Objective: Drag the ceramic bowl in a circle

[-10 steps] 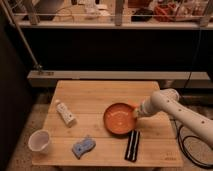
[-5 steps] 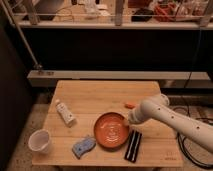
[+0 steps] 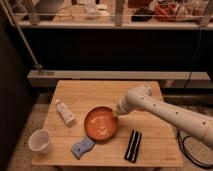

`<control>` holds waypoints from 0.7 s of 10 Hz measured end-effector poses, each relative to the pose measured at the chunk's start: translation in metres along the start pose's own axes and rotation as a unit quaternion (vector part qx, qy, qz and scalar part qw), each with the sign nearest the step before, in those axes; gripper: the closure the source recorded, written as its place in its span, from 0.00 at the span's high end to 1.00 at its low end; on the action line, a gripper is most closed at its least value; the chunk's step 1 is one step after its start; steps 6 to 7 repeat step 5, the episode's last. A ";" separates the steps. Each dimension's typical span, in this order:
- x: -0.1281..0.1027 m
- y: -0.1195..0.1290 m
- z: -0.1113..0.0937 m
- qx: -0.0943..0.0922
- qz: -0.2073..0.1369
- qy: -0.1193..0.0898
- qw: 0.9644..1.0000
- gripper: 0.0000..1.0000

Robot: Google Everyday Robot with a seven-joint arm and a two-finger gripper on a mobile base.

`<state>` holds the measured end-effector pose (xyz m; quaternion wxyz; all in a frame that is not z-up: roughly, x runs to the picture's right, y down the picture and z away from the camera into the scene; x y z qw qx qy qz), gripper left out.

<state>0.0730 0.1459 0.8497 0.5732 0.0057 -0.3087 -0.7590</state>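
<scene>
The orange ceramic bowl sits on the wooden table, a little left of the middle and near the front. The white arm reaches in from the right, and the gripper is down at the bowl's right rim, touching it. The fingertips are hidden against the rim.
A white bottle lies to the left of the bowl. A white cup stands at the front left corner. A blue sponge lies just in front of the bowl. A black bar lies at the front right.
The bowl has slid left and toward the front of the table, from right of centre to beside the sponge. The gripper moved left with it at its rim.
</scene>
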 end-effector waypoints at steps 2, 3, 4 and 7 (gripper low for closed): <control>0.035 0.011 0.005 0.004 0.009 0.009 1.000 0.01; 0.041 0.018 0.005 0.004 0.019 0.012 1.000 0.01; 0.042 0.029 0.003 0.002 0.034 0.015 0.999 0.01; 0.036 0.045 -0.002 -0.001 0.056 0.018 0.998 0.01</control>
